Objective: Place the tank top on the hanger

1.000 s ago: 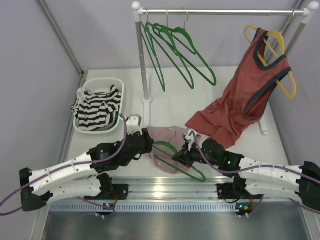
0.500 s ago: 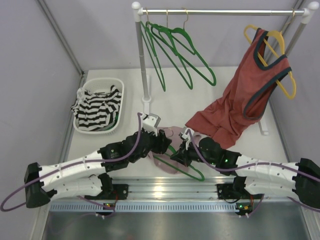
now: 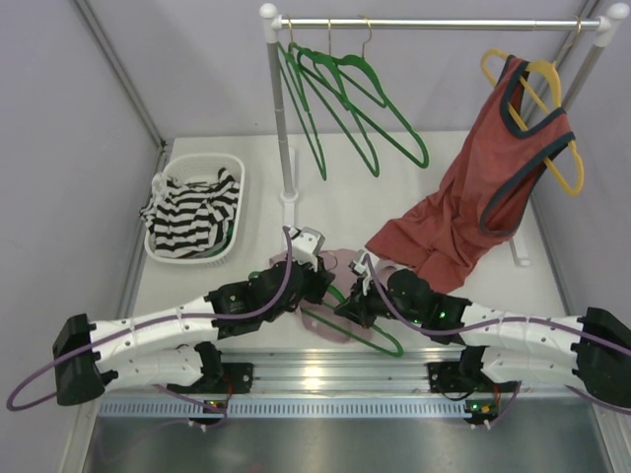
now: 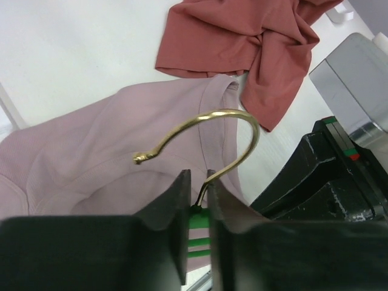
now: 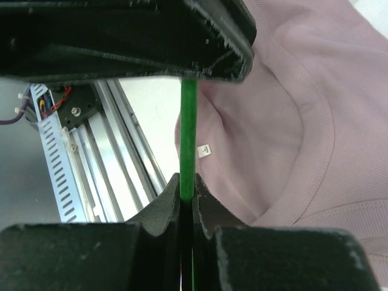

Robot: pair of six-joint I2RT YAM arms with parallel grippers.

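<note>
Our right fingers (image 5: 187, 189) are pinching the green hanger (image 5: 188, 121) tight by its bar, steadying it. Our left fingers (image 4: 197, 182) are straddling its brass hook (image 4: 212, 118) stem, slightly apart and not gripping yet, we reckon. The pink tank top (image 4: 91, 151) is lying on the desk (image 4: 73, 54) just beneath both.

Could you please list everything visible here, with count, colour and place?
tank top: one, dusty pink, on the table between the arms
hanger: one, green, brass hook, held above the tank top
spare hangers: three, green, rail's left half
yellow hanger: one, yellow, rail's right end
rust-red top: one, green-trimmed, hanging from the yellow hanger
basket: one, white, table's far left
striped garment: one, black-and-white, in the basket
rail: one, silver, at the back
table: one, white, under everything
left arm: one, black-and-white, jaws astride the hook's stem, grip unclear
right arm: one, black-and-white, jaws shut on the hanger's bar
</note>
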